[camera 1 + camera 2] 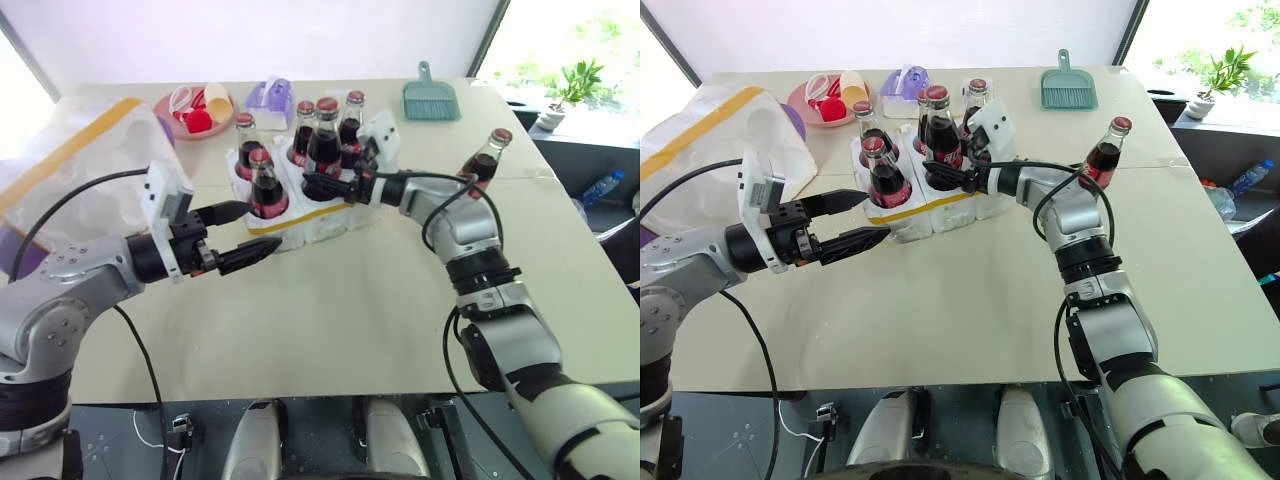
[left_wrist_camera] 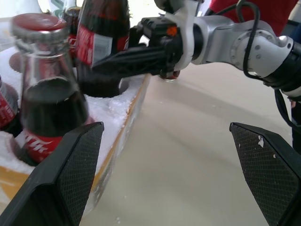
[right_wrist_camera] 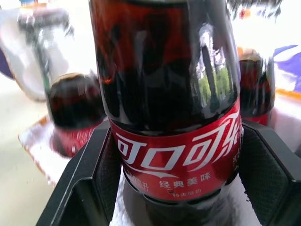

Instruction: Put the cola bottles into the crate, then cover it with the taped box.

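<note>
From the head views, the cola bottles [image 1: 326,132] stand in the wells of the crate [image 1: 300,222], five of them, while a sixth bottle [image 1: 484,160] waits alone on the worktop [image 1: 350,310] well to the right. The taped box [image 1: 70,165] lies at the left edge. Glass full of liquid will be heavy for its size, rigid, smooth and breakable; the labelled belly looks the safest hold. The foam crate is light and could skid on the pale, smooth worktop. A dustpan [image 1: 431,98] and a pink plate [image 1: 170,108] lie behind it. The left wrist view shows the left gripper [image 2: 167,174] spread wide and empty beside the crate. The right wrist view shows the right gripper [image 3: 176,176] with its fingers flanking a bottle's red label; grip or release, I cannot tell.
</note>
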